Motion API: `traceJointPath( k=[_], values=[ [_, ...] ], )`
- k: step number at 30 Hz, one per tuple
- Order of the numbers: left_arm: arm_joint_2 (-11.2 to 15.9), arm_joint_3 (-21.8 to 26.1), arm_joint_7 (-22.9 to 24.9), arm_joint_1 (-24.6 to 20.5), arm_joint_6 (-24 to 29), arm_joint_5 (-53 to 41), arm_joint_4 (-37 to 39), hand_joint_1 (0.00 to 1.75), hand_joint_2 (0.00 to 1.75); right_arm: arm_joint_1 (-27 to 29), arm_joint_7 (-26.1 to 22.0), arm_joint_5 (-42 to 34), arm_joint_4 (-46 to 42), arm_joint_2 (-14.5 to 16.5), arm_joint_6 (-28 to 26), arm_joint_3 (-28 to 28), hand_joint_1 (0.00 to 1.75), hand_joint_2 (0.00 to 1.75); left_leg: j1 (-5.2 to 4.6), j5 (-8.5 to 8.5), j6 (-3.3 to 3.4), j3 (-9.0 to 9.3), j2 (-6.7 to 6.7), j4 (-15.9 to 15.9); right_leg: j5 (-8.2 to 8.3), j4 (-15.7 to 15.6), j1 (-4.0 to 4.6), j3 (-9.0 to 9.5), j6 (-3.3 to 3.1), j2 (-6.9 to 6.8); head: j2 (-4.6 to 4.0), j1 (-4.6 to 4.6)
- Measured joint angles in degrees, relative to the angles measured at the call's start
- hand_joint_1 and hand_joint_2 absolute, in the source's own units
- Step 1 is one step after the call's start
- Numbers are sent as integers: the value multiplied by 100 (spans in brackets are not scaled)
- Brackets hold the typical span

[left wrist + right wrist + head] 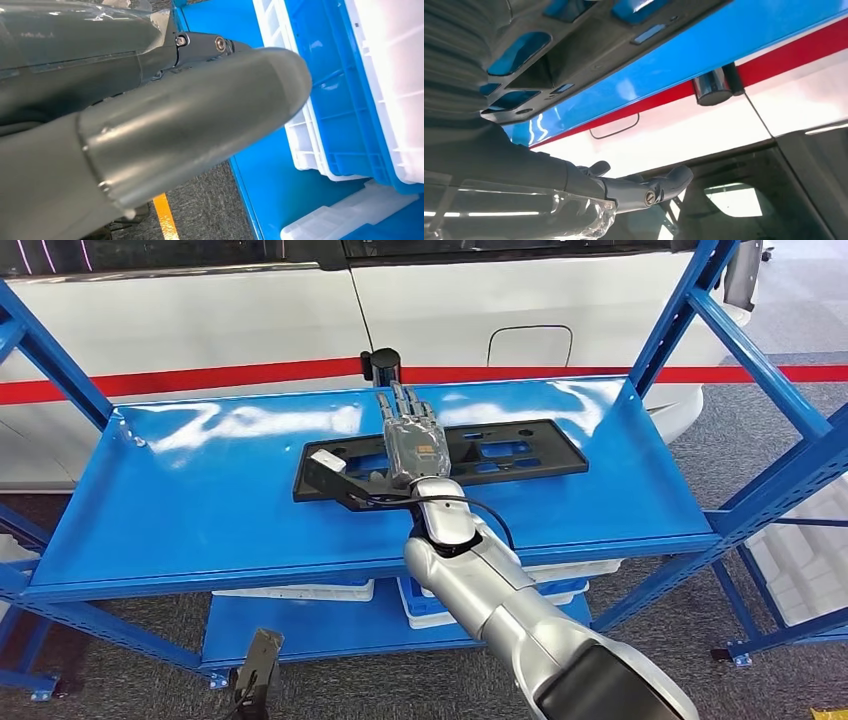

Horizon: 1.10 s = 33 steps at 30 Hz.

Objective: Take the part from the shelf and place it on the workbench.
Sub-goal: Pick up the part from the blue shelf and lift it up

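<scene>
In the head view, the black plastic part point(440, 462), a long flat frame with cut-outs, is seen lying flat on the blue shelf point(200, 495), at the centre of the frame and well in from every edge. The right hand point(412, 435) is laid over the middle of the part, palm down, fingers stretched straight toward the back edge; nothing is grasped, though whether the palm touches the part cannot be told. Bare blue surface is left wide on both sides of the part. Behind the shelf a white vehicle point(560, 300) with a red stripe is seen.

In the right wrist view, the part point(574, 45) is shown close up from its edge, and the fingers point(659, 187) are seen extended beyond it, with the vehicle's window behind them.

In the left wrist view, the left hand point(165, 125) is seen only as a thick grey thumb; its state cannot be told. Beside it, white and blue crates point(350, 90) are shown on a lower shelf, above grey floor with a yellow line point(165, 217).
</scene>
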Motion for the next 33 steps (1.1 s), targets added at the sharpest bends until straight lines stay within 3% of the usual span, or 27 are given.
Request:
traceJointPath(
  k=[8,18,26,33],
  values=[
    [-1,24,31,55,-1,-23,2,0,0,44,-4,-176,-313,2,-347,27,0,175,0,-1,14,0,2,3,10,-11,-12,2,17,0,0,-2],
    [-6,27,98,58,4,-79,2,0,0,87,-85,85,-785,2,-335,-209,0,175,31,-1,14,7,2,3,10,-10,-9,-6,17,0,0,-4],
    [-11,46,50,76,11,9,2,0,0,396,-323,597,-1781,2,609,-631,0,175,49,-3,11,7,3,2,9,-9,7,-8,16,1,0,-3],
    [7,140,-24,140,34,151,2,0,0,493,-426,-94,-1988,4,998,-506,0,175,49,-3,10,7,3,1,9,-9,7,-6,16,1,0,-2]
  ],
)
